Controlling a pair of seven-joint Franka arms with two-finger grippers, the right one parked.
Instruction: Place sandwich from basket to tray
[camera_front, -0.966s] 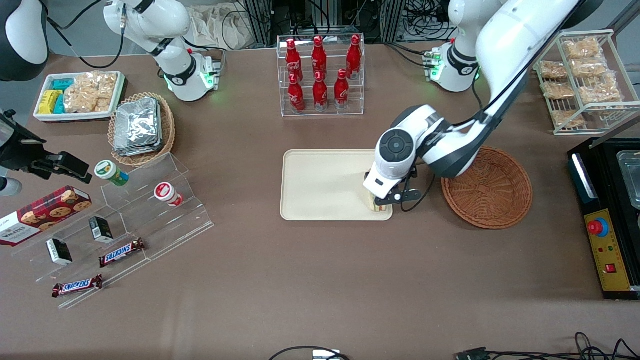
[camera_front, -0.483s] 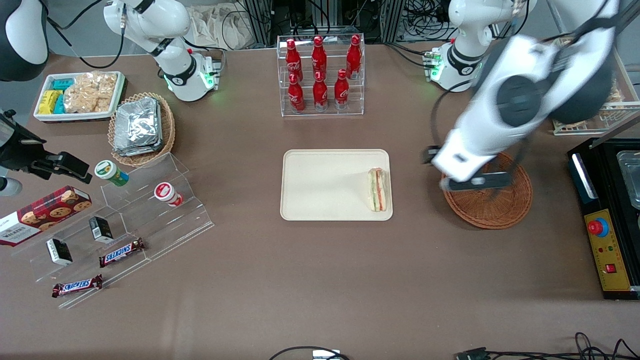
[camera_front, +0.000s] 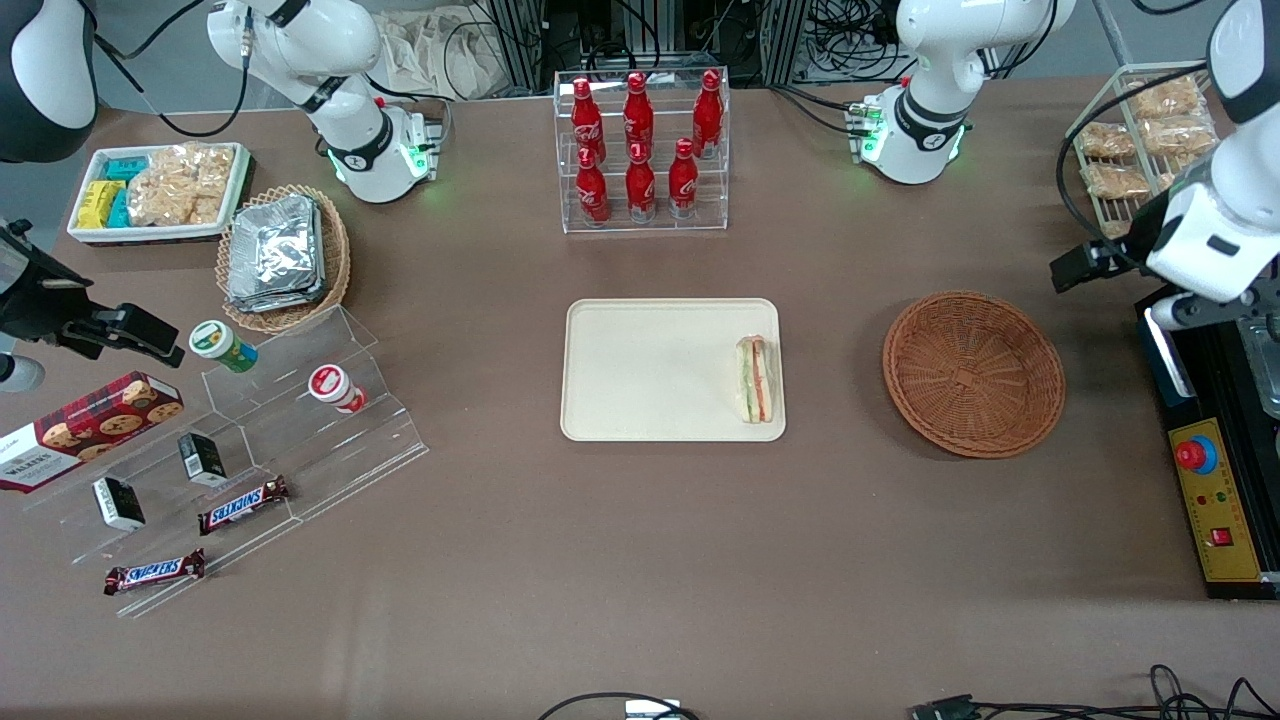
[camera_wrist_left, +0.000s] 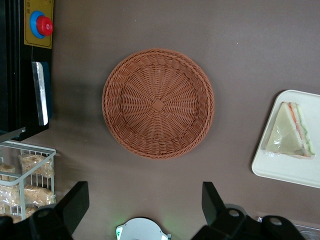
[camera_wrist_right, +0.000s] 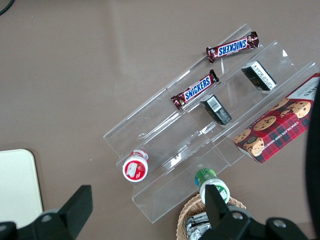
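Note:
The sandwich (camera_front: 755, 378) (camera_wrist_left: 290, 132), a pale wedge with green and red-orange layers, lies on the cream tray (camera_front: 640, 370) (camera_wrist_left: 285, 172), along the short edge nearest the basket. Beside the tray, the round reddish-brown basket (camera_front: 973, 373) (camera_wrist_left: 158, 103) holds nothing. My left gripper (camera_front: 1118, 290) (camera_wrist_left: 145, 200) hangs high above the table at the working arm's end, past the basket from the tray. It is open, its two black fingers wide apart with nothing between them.
A black control box with a red button (camera_front: 1197, 455) (camera_wrist_left: 44, 25) stands beside the basket. A wire rack of snack packets (camera_front: 1160, 150) and a clear rack of red bottles (camera_front: 640, 150) stand farther from the front camera, as does the arm's base (camera_front: 915, 130).
One second ago the gripper was down at the sandwich on the tray. It has let go, risen and swung over the basket toward the working arm's end. The sandwich stays on the tray.

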